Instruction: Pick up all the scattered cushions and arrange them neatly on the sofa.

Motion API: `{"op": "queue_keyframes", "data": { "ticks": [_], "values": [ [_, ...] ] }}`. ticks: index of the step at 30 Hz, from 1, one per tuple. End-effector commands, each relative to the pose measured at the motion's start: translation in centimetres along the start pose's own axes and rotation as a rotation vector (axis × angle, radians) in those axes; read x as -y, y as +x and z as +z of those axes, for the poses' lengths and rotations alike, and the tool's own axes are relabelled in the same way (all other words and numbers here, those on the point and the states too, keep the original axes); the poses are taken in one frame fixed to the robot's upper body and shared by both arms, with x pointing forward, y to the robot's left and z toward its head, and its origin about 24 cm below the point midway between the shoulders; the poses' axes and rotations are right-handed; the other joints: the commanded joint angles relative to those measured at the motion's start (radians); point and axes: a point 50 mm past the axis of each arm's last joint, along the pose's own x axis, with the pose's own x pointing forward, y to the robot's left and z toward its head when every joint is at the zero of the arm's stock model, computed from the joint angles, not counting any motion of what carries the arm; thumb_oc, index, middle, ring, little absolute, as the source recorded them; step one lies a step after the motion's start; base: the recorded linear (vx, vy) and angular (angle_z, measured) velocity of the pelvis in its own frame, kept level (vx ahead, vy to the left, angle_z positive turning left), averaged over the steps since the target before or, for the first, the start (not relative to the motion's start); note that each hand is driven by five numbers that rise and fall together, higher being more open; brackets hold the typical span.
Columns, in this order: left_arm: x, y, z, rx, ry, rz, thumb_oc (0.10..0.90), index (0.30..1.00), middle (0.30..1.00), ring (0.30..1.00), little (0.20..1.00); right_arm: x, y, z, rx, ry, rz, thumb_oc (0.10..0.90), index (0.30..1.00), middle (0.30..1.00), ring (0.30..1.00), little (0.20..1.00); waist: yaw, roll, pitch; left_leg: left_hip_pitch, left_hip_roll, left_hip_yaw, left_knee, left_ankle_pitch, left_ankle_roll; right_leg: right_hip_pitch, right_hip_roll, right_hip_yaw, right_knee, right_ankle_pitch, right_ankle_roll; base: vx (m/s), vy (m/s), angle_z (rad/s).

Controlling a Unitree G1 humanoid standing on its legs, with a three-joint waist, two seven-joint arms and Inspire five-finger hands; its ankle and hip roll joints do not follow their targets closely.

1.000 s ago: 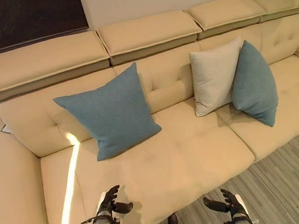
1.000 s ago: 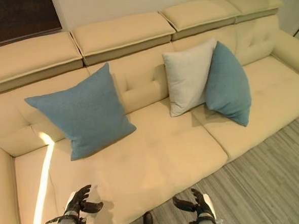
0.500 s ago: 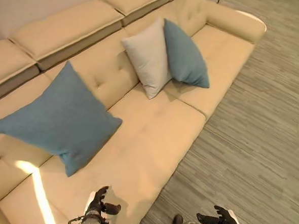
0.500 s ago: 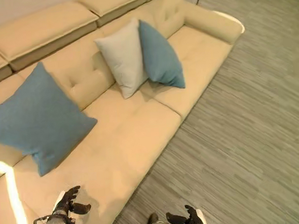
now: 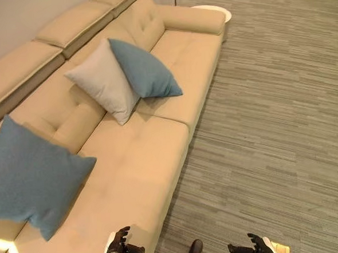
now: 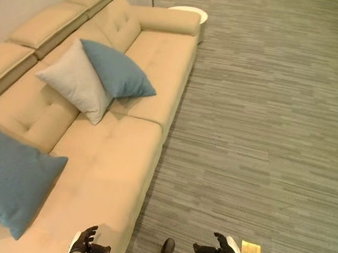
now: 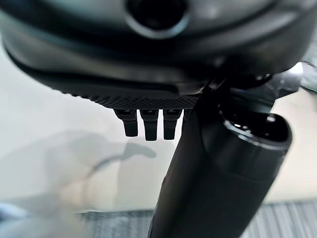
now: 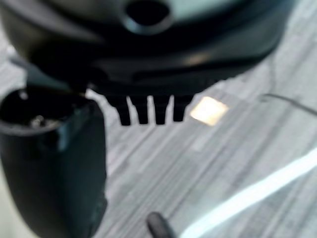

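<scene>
Swinging rightward, the camera now takes in bare floor (image 5: 272, 126) beside the sofa (image 5: 131, 157); three cushions sit on it. Left hand (image 5: 122, 248) and right hand (image 5: 254, 249) hang relaxed, empty. Next: search for stray cushions.

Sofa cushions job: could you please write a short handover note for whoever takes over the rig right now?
Left hand: open, holding nothing, low over the sofa's front edge.
Right hand: open, holding nothing, over the floor.
Cushions: large blue cushion leans on the backrest; grey cushion and second blue cushion lean together further along.
Done: three cushions are on the sofa.
Left: the visible floor shows no cushion; check the rest of the room, then straighten if needed.
</scene>
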Motion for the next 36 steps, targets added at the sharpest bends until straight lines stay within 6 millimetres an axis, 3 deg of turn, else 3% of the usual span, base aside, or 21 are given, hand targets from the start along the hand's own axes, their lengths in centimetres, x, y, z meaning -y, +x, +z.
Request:
{"op": "queue_keyframes", "data": {
  "ticks": [1,4,6,16,23,26,30,36],
  "values": [
    [0.1,0.6,3.1,0.118,-0.02,0.018,0.8,0.9,0.9,0.9,0.9,2.1,0.7,0.8,0.025,-0.014,-0.09,0.8,0.9,0.9,0.9,0.9,0.032,-0.017,0.036,-0.117,-0.067,-0.169,-0.062,0.026,0.039,0.13,-0.081,0.067,-0.024,-0.104,0.21,0.03,-0.034,-1.31],
    [0.3,0.7,3.7,0.134,-0.018,0.015,0.8,0.9,0.9,0.9,0.9,2.1,0.7,0.7,0.017,-0.004,-0.094,0.8,0.9,0.9,0.9,0.9,0.027,-0.015,0.035,-0.123,-0.08,-0.193,-0.093,0.042,0.035,0.122,-0.078,0.082,-0.031,-0.093,0.217,0.01,-0.003,-0.95],
    [0.9,0.7,4.0,0.143,-0.014,-0.006,0.8,0.9,0.9,0.9,0.9,1.9,0.7,0.3,0.0,-0.003,-0.092,0.8,0.9,0.9,0.9,0.9,0.011,0.009,0.019,-0.07,-0.065,-0.176,-0.186,0.056,0.041,0.119,-0.062,0.088,-0.039,-0.098,0.226,0.03,0.01,-0.57],
    [1.2,0.7,3.2,0.106,0.009,-0.021,0.8,0.9,0.9,0.9,0.9,1.1,0.5,-0.2,-0.028,0.035,-0.067,0.8,0.9,0.9,0.9,0.9,-0.006,0.014,0.005,0.006,-0.074,-0.145,-0.239,0.068,0.043,0.143,-0.065,0.099,-0.039,-0.089,0.225,0.04,0.016,-0.14],
    [1.4,0.5,2.2,0.07,0.013,-0.03,0.8,0.9,0.9,0.9,0.9,0.8,0.3,-0.6,-0.04,0.046,-0.059,0.8,0.9,0.9,0.9,0.9,-0.007,0.017,0.003,0.013,-0.069,-0.144,-0.211,0.056,0.039,0.156,-0.056,0.108,-0.039,-0.101,0.216,0.01,-0.038,0.08],
    [1.7,0.5,2.2,0.068,0.016,-0.046,0.8,0.9,0.9,0.9,0.9,0.9,0.3,-0.7,-0.039,0.052,-0.064,0.8,0.9,0.9,0.9,0.9,-0.006,0.014,0.026,-0.048,-0.064,-0.16,-0.069,0.064,0.027,0.164,-0.052,0.121,-0.039,-0.105,0.201,-0.04,-0.076,-0.01],
    [1.9,0.5,2.5,0.074,0.009,-0.052,0.8,0.9,0.9,0.9,0.9,1.1,0.4,-0.5,-0.038,0.056,-0.071,0.8,0.9,0.9,0.9,0.9,-0.005,0.014,0.034,-0.08,-0.067,-0.181,0.002,0.077,0.021,0.163,-0.052,0.126,-0.039,-0.101,0.196,-0.03,-0.029,-0.14],
    [2.4,0.5,2.8,0.085,0.02,-0.068,0.8,0.9,0.9,0.9,0.9,0.9,0.1,-1.2,-0.058,0.053,-0.071,0.8,0.9,0.9,0.9,0.9,-0.012,0.015,0.021,-0.052,-0.066,-0.156,-0.019,0.046,0.031,0.174,-0.049,0.126,-0.039,-0.099,0.198,0.03,-0.012,-0.14]
  ]
}}
